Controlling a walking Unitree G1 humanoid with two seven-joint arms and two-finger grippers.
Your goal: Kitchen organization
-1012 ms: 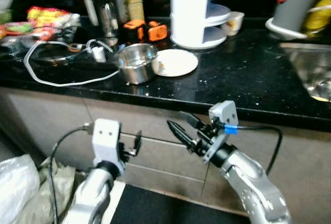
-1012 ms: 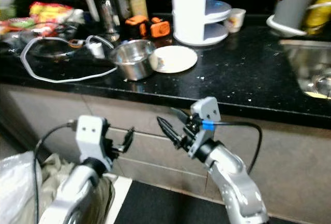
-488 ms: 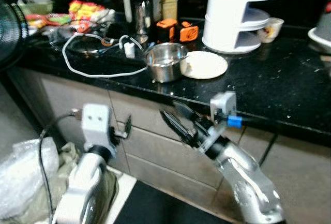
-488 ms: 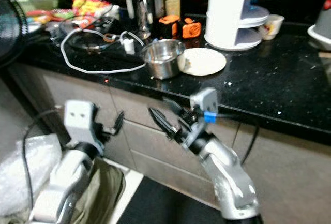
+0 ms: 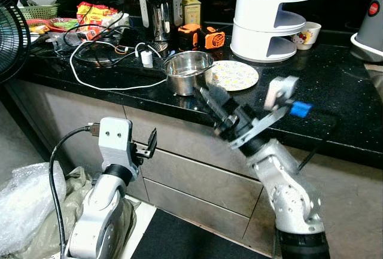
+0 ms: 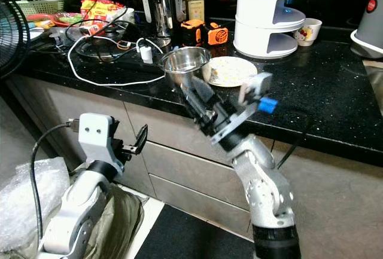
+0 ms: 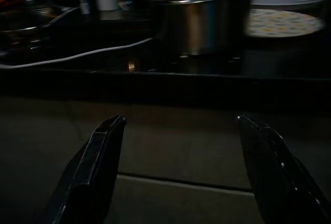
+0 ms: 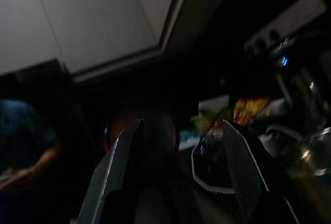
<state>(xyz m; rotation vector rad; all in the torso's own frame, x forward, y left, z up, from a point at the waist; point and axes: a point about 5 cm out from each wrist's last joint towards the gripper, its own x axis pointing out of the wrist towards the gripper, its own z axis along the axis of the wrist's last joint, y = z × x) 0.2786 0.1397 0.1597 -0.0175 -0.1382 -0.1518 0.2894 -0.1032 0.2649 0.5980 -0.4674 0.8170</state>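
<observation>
The right gripper is being held up at the counter edge, its long black fingers spread apart with nothing between them, tips just beside the shiny round steel pot. That pot is sitting on the speckled black stone countertop, touching a flat floral-patterned plate. A looping white cable is lying nearby, with a glass-and-steel jug and orange tools behind. The left gripper is being held low in front of the grey drawer fronts, fingers wide apart and empty too.
</observation>
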